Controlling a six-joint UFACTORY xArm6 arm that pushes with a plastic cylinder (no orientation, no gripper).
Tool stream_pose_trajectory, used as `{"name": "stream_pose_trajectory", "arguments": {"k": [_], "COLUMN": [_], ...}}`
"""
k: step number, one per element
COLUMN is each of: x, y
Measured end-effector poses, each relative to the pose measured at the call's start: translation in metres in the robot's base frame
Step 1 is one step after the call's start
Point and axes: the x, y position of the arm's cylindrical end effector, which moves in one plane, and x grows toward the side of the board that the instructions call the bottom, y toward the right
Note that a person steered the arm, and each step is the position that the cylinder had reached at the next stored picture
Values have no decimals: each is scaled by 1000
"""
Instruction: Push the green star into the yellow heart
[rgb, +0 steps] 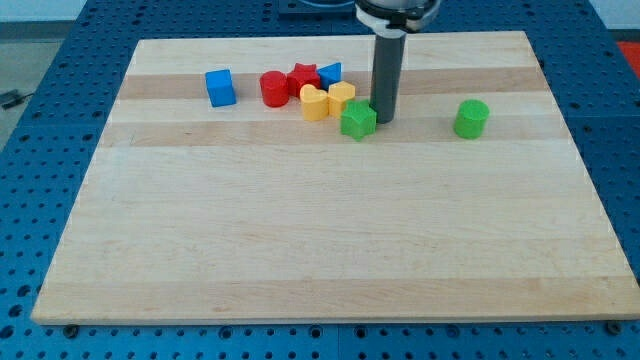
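The green star (357, 120) lies near the view's top centre of the wooden board (330, 240). The yellow heart (314, 103) lies just to its upper left, with a small gap between them. A second yellow block (342, 96) sits between the heart and the rod, close above the star. My tip (384, 121) stands at the star's right edge, touching or nearly touching it.
A red star (304, 76), a red cylinder (274, 88) and a small blue block (331, 73) cluster above the yellow blocks. A blue cube (221, 87) lies further left. A green cylinder (471, 118) stands alone at the right.
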Motion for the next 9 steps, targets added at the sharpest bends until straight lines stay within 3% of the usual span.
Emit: {"name": "stream_pose_trajectory", "arguments": {"k": [3,5,9], "x": [54,24,53], "y": [6,-7,-28]}}
